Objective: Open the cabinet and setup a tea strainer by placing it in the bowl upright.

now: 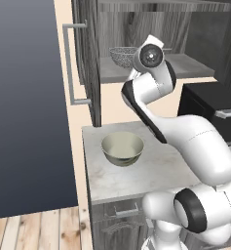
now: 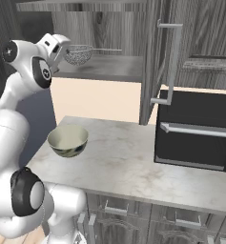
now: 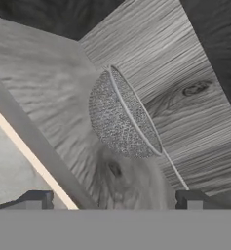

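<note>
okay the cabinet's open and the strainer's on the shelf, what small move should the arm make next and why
Probably ease the end effector forward to straddle the tea strainer. The cabinet doors are open, the strainer sits on the shelf just ahead of the open fingers, not yet held, and the bowl waits empty on the counter below.

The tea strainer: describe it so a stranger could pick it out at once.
Find the open cabinet above the marble counter. On its shelf sits the tea strainer, just ahead of the open jaws. It is a silvery mesh basket with a thin handle, unlike the glossy bowl below.
</note>
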